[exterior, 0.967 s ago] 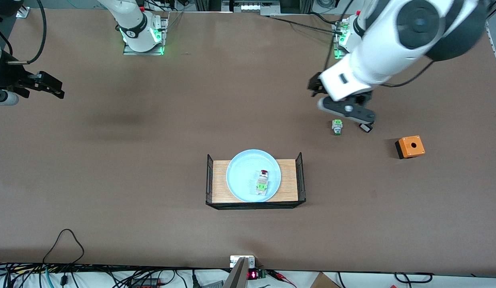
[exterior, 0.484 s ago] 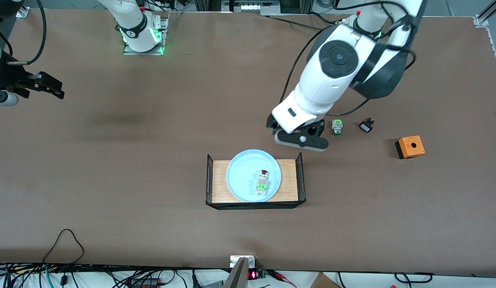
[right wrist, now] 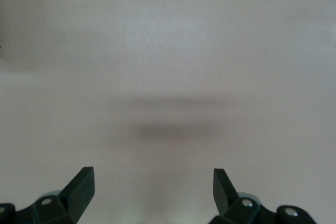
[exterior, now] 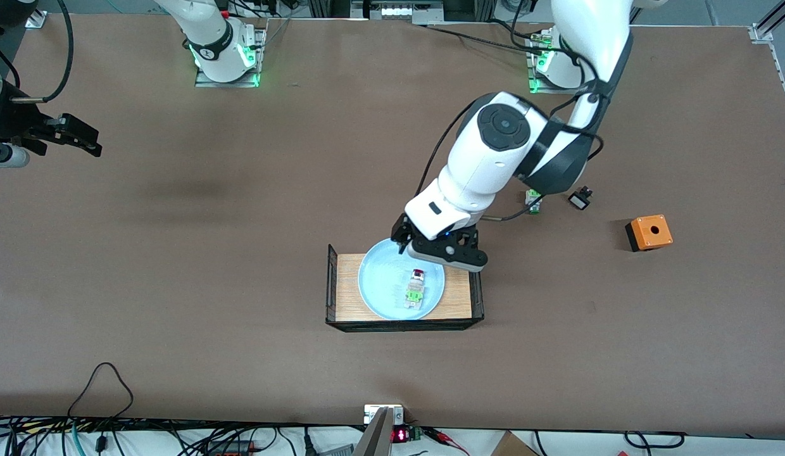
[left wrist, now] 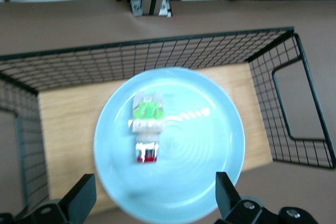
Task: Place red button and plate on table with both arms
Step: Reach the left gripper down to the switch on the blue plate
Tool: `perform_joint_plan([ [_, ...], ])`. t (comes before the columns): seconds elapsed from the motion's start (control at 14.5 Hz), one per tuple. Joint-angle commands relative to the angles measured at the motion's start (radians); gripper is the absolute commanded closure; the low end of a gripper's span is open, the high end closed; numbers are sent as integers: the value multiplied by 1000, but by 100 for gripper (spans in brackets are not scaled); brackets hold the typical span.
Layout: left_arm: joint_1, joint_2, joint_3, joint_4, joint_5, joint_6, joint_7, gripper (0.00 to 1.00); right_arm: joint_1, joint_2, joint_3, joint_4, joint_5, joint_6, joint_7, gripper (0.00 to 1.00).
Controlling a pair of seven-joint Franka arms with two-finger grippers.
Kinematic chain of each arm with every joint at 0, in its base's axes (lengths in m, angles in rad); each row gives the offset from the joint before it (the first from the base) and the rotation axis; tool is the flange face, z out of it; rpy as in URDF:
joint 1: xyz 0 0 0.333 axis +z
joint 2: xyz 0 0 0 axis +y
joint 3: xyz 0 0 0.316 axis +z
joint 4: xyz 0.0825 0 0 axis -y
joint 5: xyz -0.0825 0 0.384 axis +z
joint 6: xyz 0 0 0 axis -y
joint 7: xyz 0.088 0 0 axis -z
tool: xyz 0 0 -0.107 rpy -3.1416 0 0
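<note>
The pale blue plate (exterior: pixel 380 285) rests on a small wood tray (exterior: pixel 459 297) in the middle of the brown table (exterior: pixel 177 285). The red button (exterior: pixel 416 286) lies on its side on the plate, red cap toward the robots. My left gripper (exterior: pixel 440 252) hangs open and empty over the plate's rim on the robots' side. In the left wrist view the plate (left wrist: pixel 205 145) and the red button (left wrist: pixel 147 129) lie between and ahead of my open gripper (left wrist: pixel 155 203). My right gripper (exterior: pixel 69 135) waits open and empty over bare table at the right arm's end; it also shows in the right wrist view (right wrist: pixel 152 187).
The tray has upright black mesh ends (exterior: pixel 332 285). A green-capped button (exterior: pixel 533 201), a small black part (exterior: pixel 580 200) and an orange box with a hole (exterior: pixel 649 232) lie on the table toward the left arm's end.
My left arm has swung from over the green-capped button toward the tray, and its gripper now hangs over the plate's rim. The right arm has not moved.
</note>
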Motion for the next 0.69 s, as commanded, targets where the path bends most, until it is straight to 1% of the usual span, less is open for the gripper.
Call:
perform_joint_plan([
  [0.0,-39,72,58,68,30,44,-44,0,-1,7,-3,15,3,-3,-3,0],
  [0.14,-65,74,98,68,32,46,-75,0,-1,7,-3,15,4,-3,-3,0],
  [0.28,-93,98,113,65,32,61,-92,0,-1,7,-3,15,3,-3,-3,0],
  [0.41,-105,129,119,59,35,139,-167,0,-1,7,-3,15,4,-3,-3,0],
  [0.62,-107,138,123,60,116,149,-173,0,-1,7,-3,15,4,-5,-3,0],
])
